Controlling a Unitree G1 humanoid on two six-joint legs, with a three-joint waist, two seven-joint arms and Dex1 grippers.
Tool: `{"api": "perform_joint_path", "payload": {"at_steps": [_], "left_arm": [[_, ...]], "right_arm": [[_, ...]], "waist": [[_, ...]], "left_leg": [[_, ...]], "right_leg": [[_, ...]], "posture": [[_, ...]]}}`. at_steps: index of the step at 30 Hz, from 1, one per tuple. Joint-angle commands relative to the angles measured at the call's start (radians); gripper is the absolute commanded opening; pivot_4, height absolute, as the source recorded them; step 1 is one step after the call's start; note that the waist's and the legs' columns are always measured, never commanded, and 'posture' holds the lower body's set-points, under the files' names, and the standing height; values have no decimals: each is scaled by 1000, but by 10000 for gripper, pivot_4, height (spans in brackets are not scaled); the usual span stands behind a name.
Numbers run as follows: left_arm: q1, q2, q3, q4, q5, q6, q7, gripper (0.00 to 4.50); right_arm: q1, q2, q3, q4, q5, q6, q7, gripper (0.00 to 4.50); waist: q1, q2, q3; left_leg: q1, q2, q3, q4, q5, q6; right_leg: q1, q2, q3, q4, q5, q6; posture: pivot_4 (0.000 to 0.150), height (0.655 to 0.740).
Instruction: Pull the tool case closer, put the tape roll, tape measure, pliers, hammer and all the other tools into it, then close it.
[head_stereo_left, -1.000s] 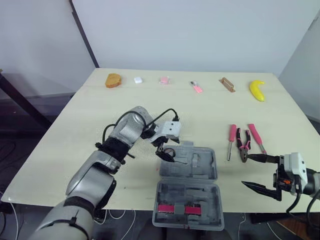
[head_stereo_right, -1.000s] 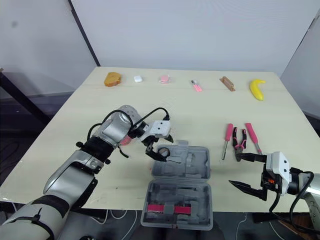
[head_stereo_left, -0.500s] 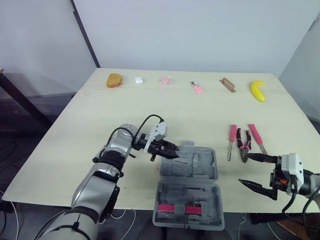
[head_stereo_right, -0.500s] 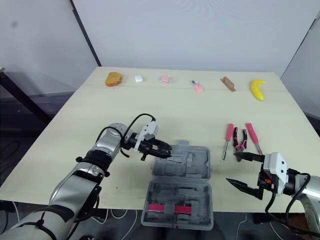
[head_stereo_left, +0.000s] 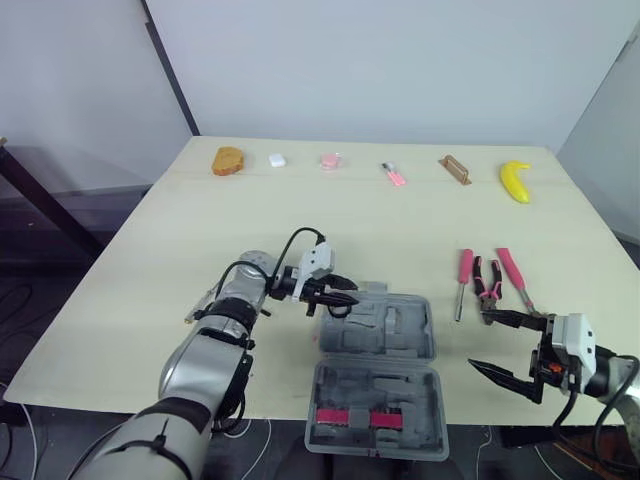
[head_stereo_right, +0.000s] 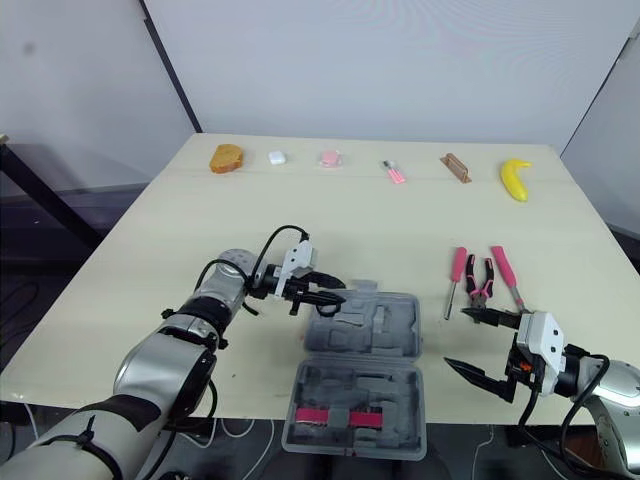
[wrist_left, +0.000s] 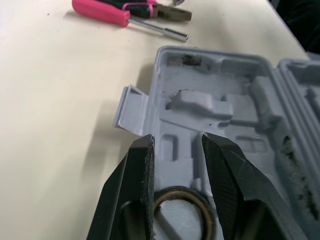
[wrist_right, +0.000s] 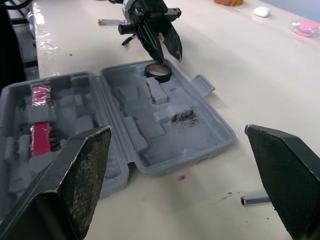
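The grey tool case (head_stereo_left: 400, 335) lies open near the table's front edge, and its near half (head_stereo_left: 400, 440) holds pink pieces. A black tape roll (wrist_right: 159, 72) rests in a corner pocket of the far half. My left gripper (head_stereo_left: 338, 297) hovers just over that roll, its fingers (wrist_left: 142, 167) a narrow gap apart with nothing between them. To the right of the case lie a pink screwdriver (head_stereo_left: 464, 270), pink-handled pliers (head_stereo_left: 487, 290) and another pink-handled tool (head_stereo_left: 512, 275). My right gripper (head_stereo_right: 458, 338) stands wide open and empty, near the front edge below the pliers.
Along the table's far edge lie a brown bread-like piece (head_stereo_left: 227, 160), a small white thing (head_stereo_left: 277, 159), two small pink things (head_stereo_left: 328, 160) (head_stereo_left: 393, 174), a brown block (head_stereo_left: 454, 169) and a banana (head_stereo_left: 514, 180). The case's near half reaches past the front edge.
My left gripper has swung from pointing down over the roll to lying low and level, and its fingers have narrowed. The right gripper drifted slightly towards the case.
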Motion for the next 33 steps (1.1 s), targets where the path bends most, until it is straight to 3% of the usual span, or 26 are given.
{"api": "perform_joint_path", "payload": {"at_steps": [1, 16, 25, 29, 33], "left_arm": [[2, -5, -2, 20, 42, -49, 26, 16208], [77, -1, 18, 60, 96, -10, 72, 16208], [69, -2, 130, -13, -20, 25, 8, 16208], [125, 27, 196, -148, -110, 79, -36, 16208], [294, 96, 243, -415, -190, 176, -24, 16208]], "right_arm": [[-9, -2, -6, -23, 8, -19, -1, 45000], [-43, -5, 13, -1, 2, -24, 5, 45000], [-64, 10, 14, -2, 36, -6, 0, 45000], [-77, 29, 11, -1, 60, 10, -5, 45000], [-71, 39, 0, 5, 80, 27, -9, 45000]], "waist": [[-1, 0, 0], [-1, 0, 0], [-1, 0, 0], [-3, 0, 0], [-16, 0, -1]], "left_leg": [[0, 0, 0, 0, 0, 0], [2, 0, 0, 0, 0, 0], [1, 0, 0, 0, 0, 0], [1, 0, 0, 0, 0, 0], [2, 1, -1, -1, 0, 0]], "right_leg": [[0, 0, 0, 0, 0, 0], [1, 0, 0, 1, 0, 0], [0, 0, 0, 2, 0, 0], [0, 0, 0, 2, 0, 0], [0, 0, 1, 2, 0, 0]], "posture": [[1500, 7400], [1500, 7400], [1500, 7400], [1500, 7400], [1500, 7400]]}}
